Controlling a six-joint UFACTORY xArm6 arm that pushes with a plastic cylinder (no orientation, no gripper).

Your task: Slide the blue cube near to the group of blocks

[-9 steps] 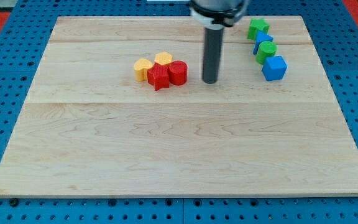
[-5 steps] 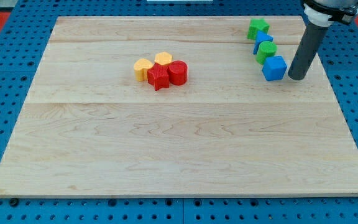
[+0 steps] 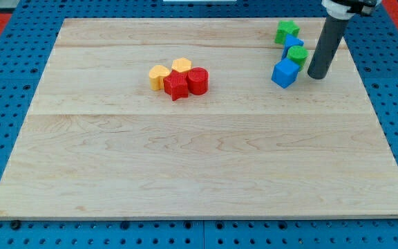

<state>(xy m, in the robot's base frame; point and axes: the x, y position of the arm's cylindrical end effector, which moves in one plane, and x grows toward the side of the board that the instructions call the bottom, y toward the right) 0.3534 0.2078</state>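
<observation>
The blue cube (image 3: 285,72) sits on the wooden board at the upper right, turned a little. My tip (image 3: 316,76) stands just to its right, a small gap apart. The group of blocks lies left of the middle: a yellow block (image 3: 159,76), a second yellow block (image 3: 182,66), a red star-like block (image 3: 176,86) and a red cylinder (image 3: 197,81), all touching.
A green cylinder (image 3: 297,56), another blue block (image 3: 292,43) and a green star-like block (image 3: 287,31) form a short line above the blue cube. The board's right edge (image 3: 365,76) is close to my tip.
My tip swung from the board's middle to the right of the blue cube, then moved left. The blue cube slid left and slightly up and turned.
</observation>
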